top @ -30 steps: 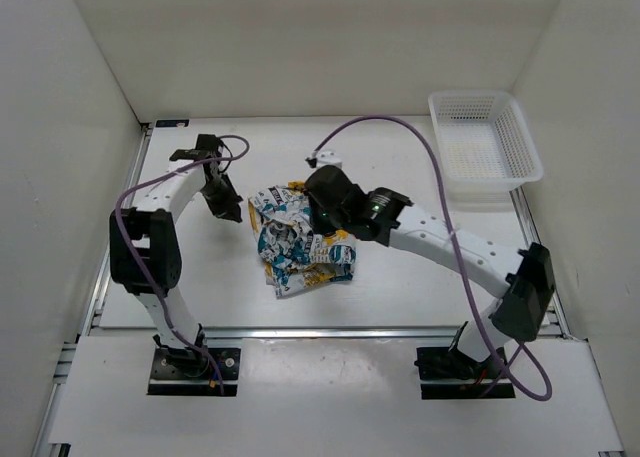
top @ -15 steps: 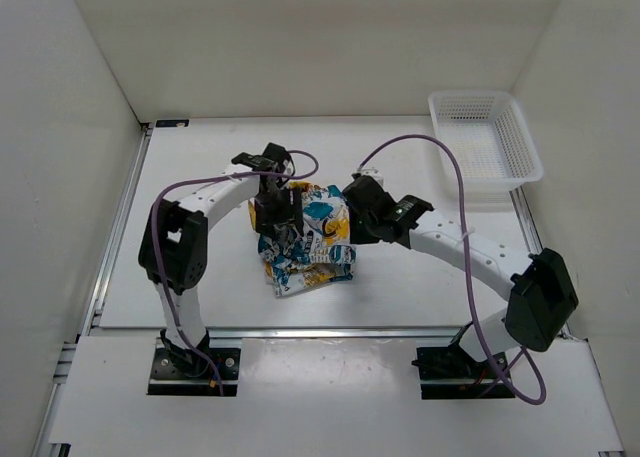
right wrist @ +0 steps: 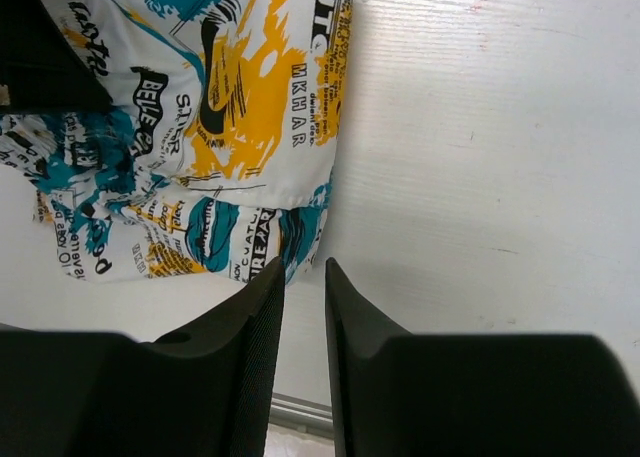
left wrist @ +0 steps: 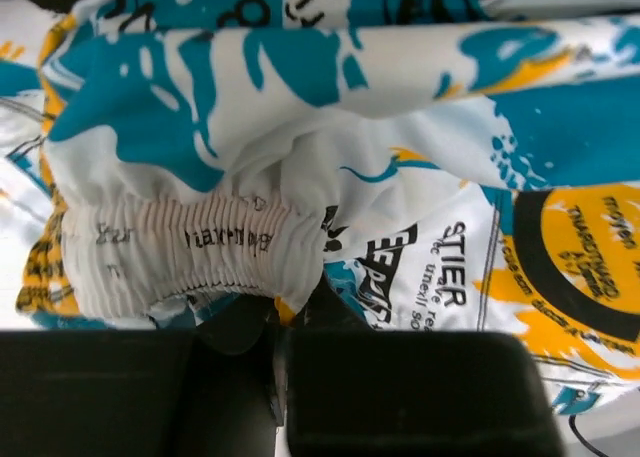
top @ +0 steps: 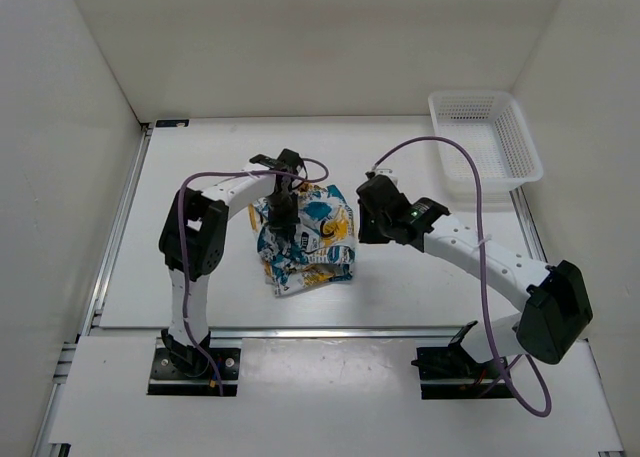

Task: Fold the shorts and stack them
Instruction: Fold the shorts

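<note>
The shorts [top: 310, 245], white with yellow-orange, teal and black print, lie crumpled in a loose heap in the middle of the table. My left gripper [top: 284, 217] sits down on their upper left part. In the left wrist view its fingers [left wrist: 400, 397] are closed together, with the white elastic waistband [left wrist: 180, 252] bunched at the tips and the shorts [left wrist: 420, 167] filling the view. My right gripper [top: 366, 229] hangs just right of the shorts. In the right wrist view it [right wrist: 303, 272] is empty, its jaws a narrow gap apart, with the shorts' edge [right wrist: 240, 107] to its upper left.
A white plastic mesh basket [top: 485, 147] stands at the back right corner. White walls close in the table on the left, back and right. A metal rail [top: 320, 329] runs along the near edge.
My left arm has swung right from the left side of the table onto the shorts. My right gripper has left the shorts and drawn back to the right. The shorts' upper part has spread out.
</note>
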Tool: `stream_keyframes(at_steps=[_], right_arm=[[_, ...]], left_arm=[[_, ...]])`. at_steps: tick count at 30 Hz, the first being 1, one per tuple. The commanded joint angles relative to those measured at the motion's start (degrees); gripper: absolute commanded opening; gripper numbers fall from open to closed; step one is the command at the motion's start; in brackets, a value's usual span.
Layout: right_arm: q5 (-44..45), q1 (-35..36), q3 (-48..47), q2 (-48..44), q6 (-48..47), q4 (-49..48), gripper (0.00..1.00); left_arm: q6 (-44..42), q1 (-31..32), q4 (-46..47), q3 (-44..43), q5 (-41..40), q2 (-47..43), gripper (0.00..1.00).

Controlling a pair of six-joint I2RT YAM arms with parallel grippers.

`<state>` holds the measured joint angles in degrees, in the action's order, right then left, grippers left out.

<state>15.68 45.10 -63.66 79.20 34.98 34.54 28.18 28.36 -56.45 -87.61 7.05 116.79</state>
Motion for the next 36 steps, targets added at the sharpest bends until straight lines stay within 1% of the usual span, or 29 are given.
stream_keyframes(at_steps=[1,3,6,9,10,13,17,19,22,23,24,26,27,28,30,31,33,34,36], right_arm=[[-0.13,-0.54,0.2,-2.12,0.35,-0.53,0.28],[-0.13,-0.54,0.2,-2.12,-0.17,-0.53,0.28],[-2.93,-0.54,-0.49,0.07,-0.7,-1.93,0.28],[-4.34,0.25,-2.34,4.37,-0.7,-3.34,0.28],[-4.95,1.03,-2.87,5.34,-0.7,-4.13,0.26],[-7.32,1.57,-3.75,9.21,-0.7,-6.58,0.24],[-8.65,2.1,-5.68,14.91,-1.75,-7.91,0.23],[-7.77,3.67,-6.38,16.94,-1.76,-8.52,0.23],[-7.25,3.68,-6.39,21.43,-1.23,-9.67,0.2],[-7.24,3.68,-6.39,22.48,-1.23,-10.19,0.19],[-7.24,3.68,-6.39,24.49,-0.54,-10.81,0.17],[-7.85,3.68,-6.91,26.61,-0.53,-10.81,0.15],[-7.86,4.2,-6.92,26.62,-0.53,-10.81,0.15],[-8.38,4.2,-6.92,26.62,-0.53,-10.81,0.15],[-8.39,4.2,-6.92,25.22,-0.53,-10.81,0.15],[-8.39,4.2,-6.92,24.35,-1.05,-10.03,0.15],[-7.87,4.2,-6.92,20.66,-1.06,-9.5,0.15],[-7.86,4.2,-6.92,19.25,-1.06,-8.63,0.15],[-6.98,4.2,-6.92,15.65,-1.58,-8.0,0.16]], left_arm=[[0.03,0.38,-1.2,-3.26,-2.47,-4.38,0.1],[0.72,0.38,-2.44,-3.27,-3.18,-5.69,0.1],[1.25,-0.14,-4.19,-3.79,-1.96,-8.68,0.1],[1.26,-1.54,-4.81,-2.31,-0.55,-11.84,0.1],[1.26,-2.42,-4.81,-1.25,-0.55,-13.33,0.1],[0.74,-3.83,-6.04,0.68,-0.54,-15.62,0.1],[0.12,-5.24,-6.04,4.28,-0.54,-17.21,0.1],[-0.41,-5.86,-5.35,5.61,-0.02,-17.74,0.1],[-0.94,-6.47,-4.81,6.93,0.51,-17.04,0.1],[-0.94,-7.0,-4.81,7.63,0.51,-17.04,0.12],[-0.94,-7.0,-4.29,8.33,0.51,-16.51,0.19],[-1.46,-7.0,-4.29,9.29,-0.63,-16.51,0.35],[-1.47,-7.61,-4.29,10.09,-0.63,-16.51,0.56],[-1.47,-7.62,-3.76,10.09,-0.63,-16.51,0.64],[-1.47,-9.19,-3.76,10.62,-0.63,-17.99,0.75],[-1.99,-9.72,-4.28,10.62,-0.63,-18.0,0.78],[-1.99,-10.42,-5.78,9.05,-0.63,-19.49,0.78],[-2.52,-11.04,-5.78,7.39,-0.63,-20.63,0.76],[-2.52,-11.57,-6.48,5.62,-0.63,-21.42,0.62]])
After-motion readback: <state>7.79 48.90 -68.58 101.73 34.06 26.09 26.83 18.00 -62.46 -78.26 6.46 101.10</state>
